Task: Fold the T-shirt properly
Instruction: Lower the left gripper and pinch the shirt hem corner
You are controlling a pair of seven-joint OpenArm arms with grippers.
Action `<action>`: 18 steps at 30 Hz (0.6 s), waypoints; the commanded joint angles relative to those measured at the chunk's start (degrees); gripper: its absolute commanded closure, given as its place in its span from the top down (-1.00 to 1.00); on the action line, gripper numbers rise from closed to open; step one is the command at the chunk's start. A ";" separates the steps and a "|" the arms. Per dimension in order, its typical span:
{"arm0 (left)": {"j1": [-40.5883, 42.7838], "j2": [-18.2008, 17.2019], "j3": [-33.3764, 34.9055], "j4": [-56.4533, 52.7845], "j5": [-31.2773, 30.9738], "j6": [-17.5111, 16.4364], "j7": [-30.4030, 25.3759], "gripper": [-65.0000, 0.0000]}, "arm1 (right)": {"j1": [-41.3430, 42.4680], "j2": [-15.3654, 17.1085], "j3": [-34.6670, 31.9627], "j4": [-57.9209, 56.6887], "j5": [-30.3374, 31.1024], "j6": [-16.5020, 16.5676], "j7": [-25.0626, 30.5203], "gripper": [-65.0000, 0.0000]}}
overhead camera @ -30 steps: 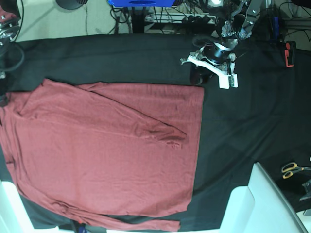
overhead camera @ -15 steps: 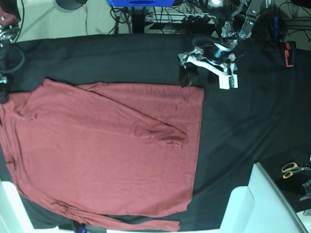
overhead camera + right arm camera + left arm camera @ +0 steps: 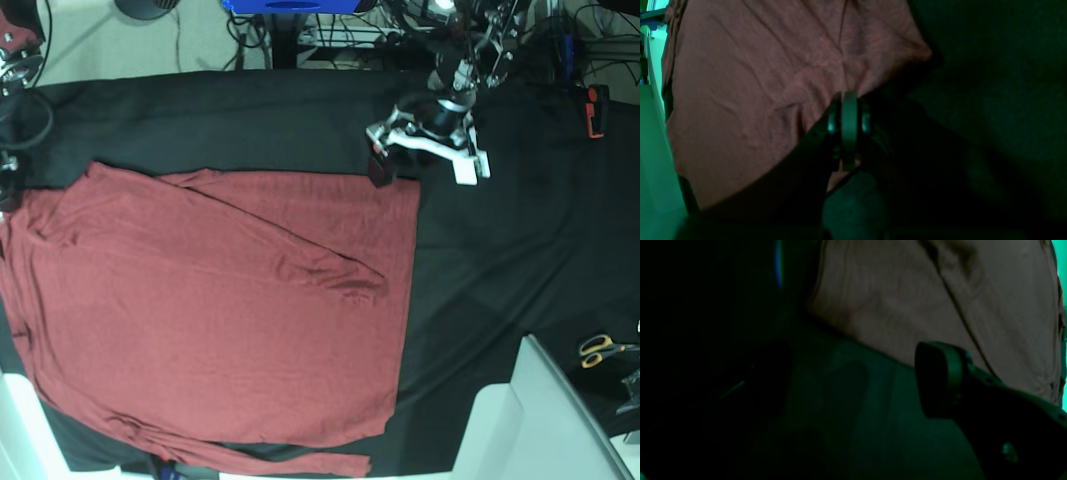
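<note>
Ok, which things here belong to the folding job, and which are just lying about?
Part of the job:
- T-shirt, spread on the black tablecloth
- left pincer, open at the shirt's far corner
- right pincer, shut at the shirt's edge

Lying about:
- scissors
- cables behind the table

brick-red t-shirt (image 3: 210,310) lies spread flat, one sleeve seemingly folded across.

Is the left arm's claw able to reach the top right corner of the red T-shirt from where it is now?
Probably yes. The left claw hangs open just above the T-shirt, at its top right corner, and only bare black tablecloth lies around it. Nothing appears to block the way.
</note>
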 commanded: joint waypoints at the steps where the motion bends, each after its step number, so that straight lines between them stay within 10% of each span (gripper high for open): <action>1: -0.82 0.20 -0.20 -0.74 -0.29 0.86 0.70 0.72 | 0.56 1.51 -0.04 0.63 0.73 0.60 0.58 -1.00; 15: -7.33 4.33 0.41 -7.60 -0.03 0.86 0.96 0.67 | -0.23 1.69 -0.04 0.63 0.73 0.60 0.58 -1.00; 18: -7.33 4.42 0.41 -7.60 -0.03 0.86 0.88 0.09 | -0.23 1.69 -0.04 0.63 0.73 0.60 0.58 -1.00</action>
